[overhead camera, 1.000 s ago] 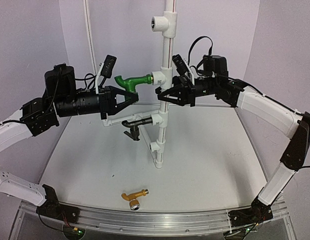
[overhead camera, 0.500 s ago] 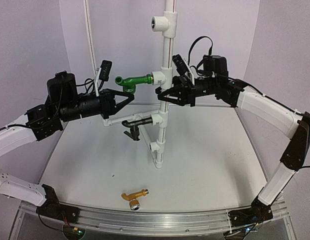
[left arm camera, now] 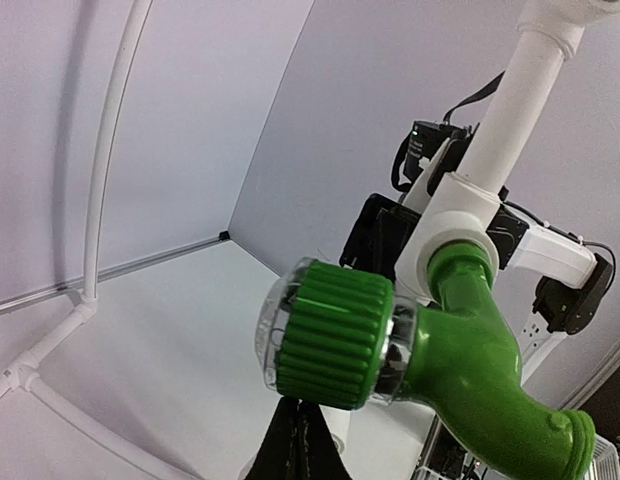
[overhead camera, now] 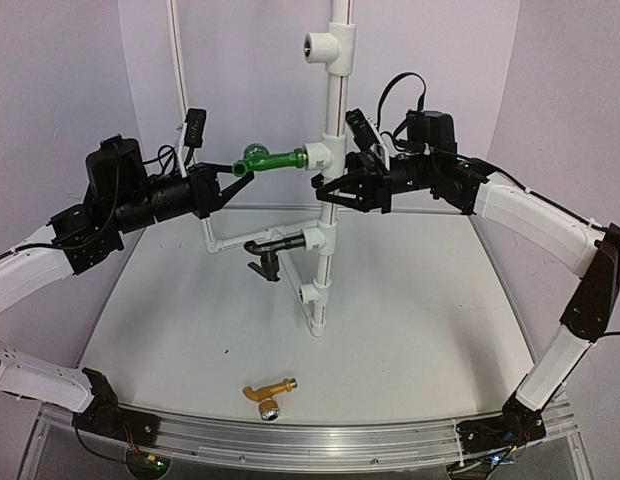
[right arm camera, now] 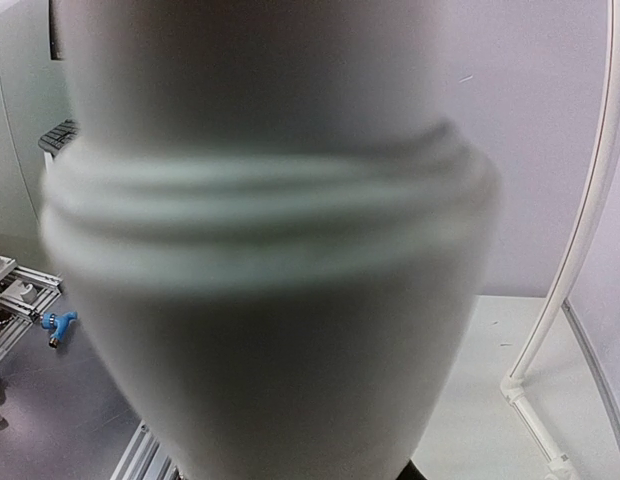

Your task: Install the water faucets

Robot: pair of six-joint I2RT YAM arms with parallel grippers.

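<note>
The green faucet (overhead camera: 273, 158) is screwed into the middle tee (overhead camera: 320, 155) of the upright white pipe (overhead camera: 328, 250); its knob faces the back. In the left wrist view the green knob (left arm camera: 330, 335) fills the centre. My left gripper (overhead camera: 244, 180) is shut and empty, just left of and below the knob, touching it; its fingers (left arm camera: 290, 445) press together. My right gripper (overhead camera: 323, 190) is shut on the white pipe, which fills the right wrist view (right arm camera: 270, 300). The black faucet (overhead camera: 271, 247) sits in the lower tee. The golden-orange faucet (overhead camera: 267, 392) lies on the table near the front.
An open tee (overhead camera: 320, 43) tops the pipe. A thin white pipe frame (overhead camera: 180, 90) rises at the back left with a low rail (overhead camera: 240, 240) running to the stand. The table's front edge has a metal rail (overhead camera: 310, 440).
My left gripper moved to the left and up. The green faucet has turned, its knob now facing the back. The right arm has not moved.
</note>
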